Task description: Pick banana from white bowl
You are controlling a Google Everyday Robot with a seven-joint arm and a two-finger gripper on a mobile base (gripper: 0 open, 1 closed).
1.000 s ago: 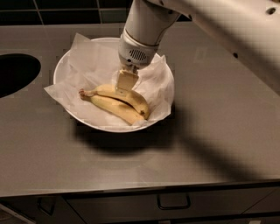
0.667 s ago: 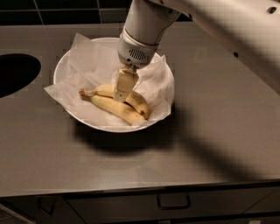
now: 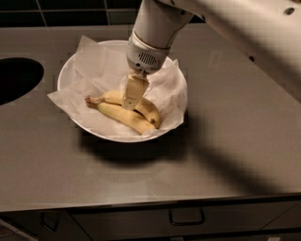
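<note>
The white bowl point(image 3: 123, 139) stands on the grey counter, left of centre, lined with crumpled white paper point(image 3: 99, 66). Two yellow bananas point(image 3: 127, 117) lie side by side in it, stems pointing left. My gripper point(image 3: 131, 96) hangs down from the white arm point(image 3: 155, 28) into the bowl. Its tip is right at the middle of the far banana and hides part of it. I cannot tell whether it touches the fruit.
A dark round opening point(image 3: 14, 80) is set in the counter at the left edge. The white arm crosses the upper right. The counter's front edge runs along the bottom, with a drawer handle point(image 3: 186, 217) below it. Dark tiles point(image 3: 70, 9) line the back.
My gripper has opened a little wider. The bowl and the bananas have not moved.
</note>
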